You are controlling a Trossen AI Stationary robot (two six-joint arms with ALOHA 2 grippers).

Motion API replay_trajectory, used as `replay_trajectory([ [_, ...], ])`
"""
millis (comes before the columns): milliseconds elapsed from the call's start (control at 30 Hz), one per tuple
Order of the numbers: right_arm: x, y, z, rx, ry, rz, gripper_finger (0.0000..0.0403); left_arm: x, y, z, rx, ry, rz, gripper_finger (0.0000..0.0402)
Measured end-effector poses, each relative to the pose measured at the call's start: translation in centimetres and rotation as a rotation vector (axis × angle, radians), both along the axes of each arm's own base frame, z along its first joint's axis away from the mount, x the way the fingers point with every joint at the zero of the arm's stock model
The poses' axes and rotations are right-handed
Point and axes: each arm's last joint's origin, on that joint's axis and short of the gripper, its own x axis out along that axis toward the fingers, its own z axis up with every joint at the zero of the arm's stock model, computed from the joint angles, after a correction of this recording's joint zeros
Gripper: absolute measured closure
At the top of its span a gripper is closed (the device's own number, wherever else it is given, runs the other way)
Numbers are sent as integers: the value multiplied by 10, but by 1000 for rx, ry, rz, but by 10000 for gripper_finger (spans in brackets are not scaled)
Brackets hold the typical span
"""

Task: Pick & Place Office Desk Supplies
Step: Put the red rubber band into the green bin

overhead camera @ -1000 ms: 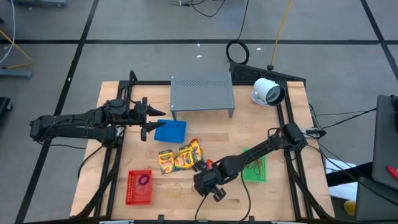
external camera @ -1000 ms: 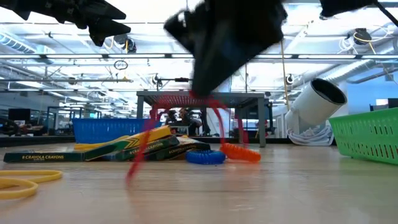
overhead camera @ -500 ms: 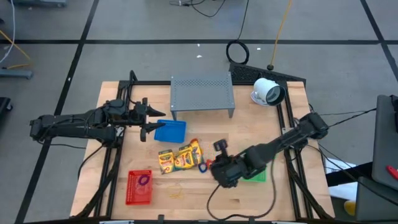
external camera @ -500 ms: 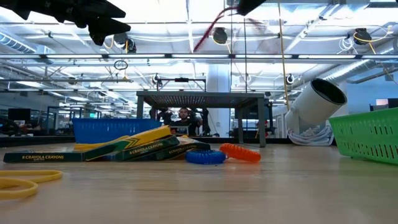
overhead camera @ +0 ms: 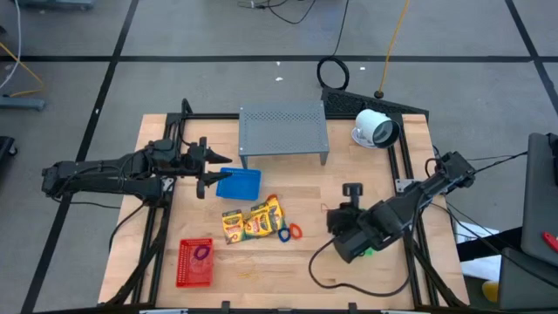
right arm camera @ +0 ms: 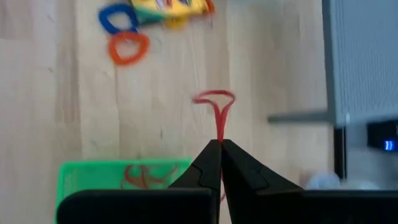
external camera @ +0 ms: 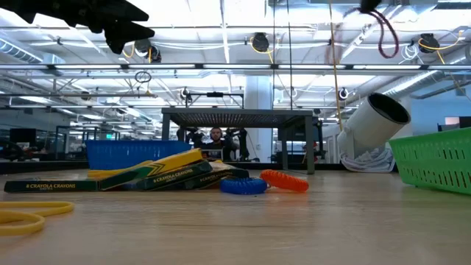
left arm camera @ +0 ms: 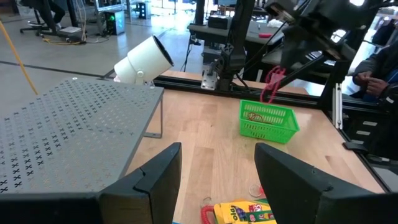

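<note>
**Red band aloft over the green basket**

Wooden tabletop under a ceiling of strip lights, seen from above. Right gripper is raised off the table near the small green rectangular plastic basket at about 4 o'clock on the table; its two fingers are pressed together on a thin red rubber-band loop, which dangles free of the wood. Inside the green basket lie more thin loops, colours hard to tell.

Left gripper hangs at 9 o'clock, just beside the small blue rectangular plastic basket, fingers parted and nothing between them.

Near centre: a few yellow crayon packs lying in a pile, with a blue rubber-band loop and an orange rubber-band loop touching each other just at their 3 o'clock side. Small red rectangular plastic basket sits at 7 o'clock, a purple loop inside. A tan loop lies on bare wood nearby.

Grey perforated metal stand at 12 o'clock; white round camera-like device at 1 o'clock.
</note>
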Motion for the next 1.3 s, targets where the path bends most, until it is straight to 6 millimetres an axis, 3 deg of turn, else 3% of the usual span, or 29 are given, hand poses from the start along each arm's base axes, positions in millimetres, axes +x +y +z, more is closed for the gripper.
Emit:
replay_trajectory([
  [133,-9,-3,-19,-17,94,-71,403,0,0,0,-5,-1,1,188],
  [400,-33,-8,-77,-11,339,-217,403,0,0,0,-9,0,2,188],
  [533,-44,-8,-94,-38,384,-268,403,0,0,0,-11,0,2,188],
  [767,-47,3,-95,6,315,-272,403,0,0,0,-11,0,2,188],
  [1300,-29,15,-95,125,165,-148,403,0,0,0,-12,0,3,188],
])
